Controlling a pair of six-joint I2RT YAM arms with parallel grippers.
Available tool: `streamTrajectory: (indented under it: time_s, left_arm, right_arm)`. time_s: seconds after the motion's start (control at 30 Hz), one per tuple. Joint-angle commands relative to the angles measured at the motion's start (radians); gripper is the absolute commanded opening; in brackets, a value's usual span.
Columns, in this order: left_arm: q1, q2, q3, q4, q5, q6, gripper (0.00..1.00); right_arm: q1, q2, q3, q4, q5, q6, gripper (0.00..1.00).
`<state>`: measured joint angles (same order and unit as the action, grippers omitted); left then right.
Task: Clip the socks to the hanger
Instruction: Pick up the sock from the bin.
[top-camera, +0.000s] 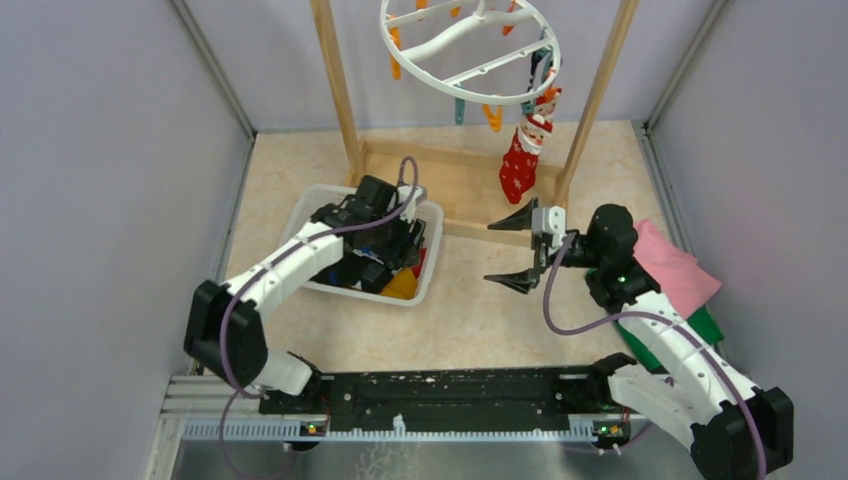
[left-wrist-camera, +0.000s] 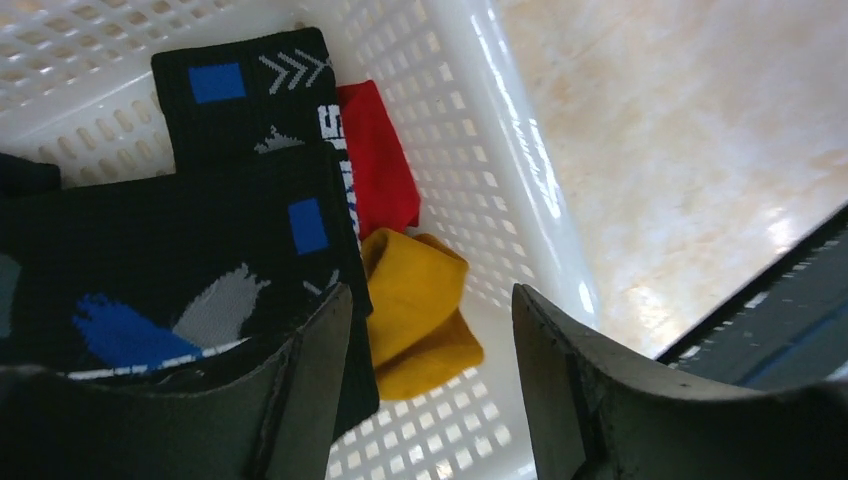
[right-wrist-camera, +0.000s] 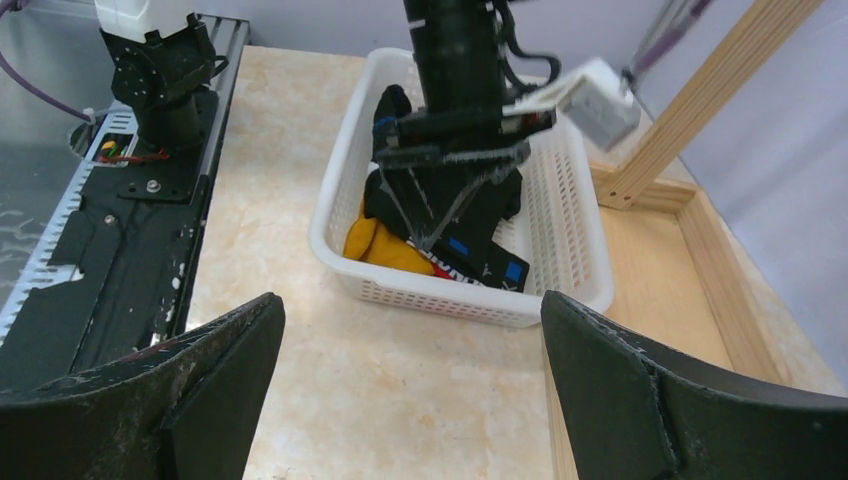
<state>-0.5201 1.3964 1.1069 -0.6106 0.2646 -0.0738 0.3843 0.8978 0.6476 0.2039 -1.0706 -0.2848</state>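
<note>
– Progress on the clipping, how far along?

– Early, I judge. On the tabletop (top-camera: 470, 320) the wooden rack frame (top-camera: 337, 80) carries the hanger (top-camera: 452, 37), a white ring with crossbars and dangling orange and teal pegs. Only two socks are on it: a red pair with Santa faces (top-camera: 518, 165), hanging from the ring's right side.

– And the others?

– In the white mesh basket (right-wrist-camera: 450, 295), left of the frame. Two black socks (left-wrist-camera: 200, 230) with blue squares and white marks lie flat and overlapping. Another red sock (left-wrist-camera: 375, 160), plain where it shows, is tucked beside them near the basket wall. A yellow-orange sock (left-wrist-camera: 415, 310) sits crumpled just below it.

– So the step in hand is picking?

– It looks so. The left pincer (left-wrist-camera: 430, 300) is down inside the basket, jaws parted with nothing between them. One finger is over the black socks' edge and the gap is above the yellow-orange sock. The right pincer (top-camera: 490, 253) hovers to the right of the basket, in front of the frame's base, spread wide and empty.

– What does the next move call for?

– Dropping onto a single sock and closing on that one only. The black socks overlap, so both might come up together. The yellow-orange sock looks easier. After that comes a lift to a free peg, where the right arm probably has to help.
</note>
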Motion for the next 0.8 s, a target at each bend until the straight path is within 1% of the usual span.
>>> streamTrajectory:
  time_s: [0.0,0.1,0.2,0.43,0.5,0.6,0.67,0.7,0.77]
  left_arm:
    - [-0.042,0.121,0.081,-0.04,-0.167,0.119,0.66]
    - [-0.05,0.221,0.139,-0.125,-0.249,0.1,0.63]
    - [-0.05,0.266,0.153,-0.139,-0.315,0.085,0.57]
    - [-0.049,0.262,0.158,-0.093,-0.312,0.075,0.57]
    - [-0.049,0.27,0.155,-0.088,-0.32,0.075,0.49]
    - [-0.05,0.288,0.154,-0.098,-0.321,0.075,0.45]
    - [-0.049,0.291,0.152,-0.1,-0.32,0.075,0.38]
    - [-0.05,0.29,0.152,-0.099,-0.32,0.075,0.32]
    - [-0.05,0.285,0.153,-0.098,-0.325,0.075,0.15]
  right_arm:
    - [0.008,-0.017,-0.006,-0.013,0.022,0.015,0.99]
    - [0.007,-0.017,-0.005,-0.019,0.026,0.014,0.98]
    - [0.007,-0.017,-0.009,-0.022,0.027,0.013,0.98]
    - [0.007,-0.023,-0.018,-0.021,0.028,0.019,0.99]
    - [0.005,-0.026,-0.021,-0.018,0.029,0.022,0.99]
    - [0.004,-0.03,-0.021,-0.018,0.029,0.024,0.98]
    - [0.001,-0.031,-0.02,-0.018,0.03,0.024,0.98]
    - [-0.001,-0.031,-0.021,-0.018,0.03,0.024,0.99]
    - [-0.002,-0.033,-0.021,-0.018,0.031,0.025,0.98]
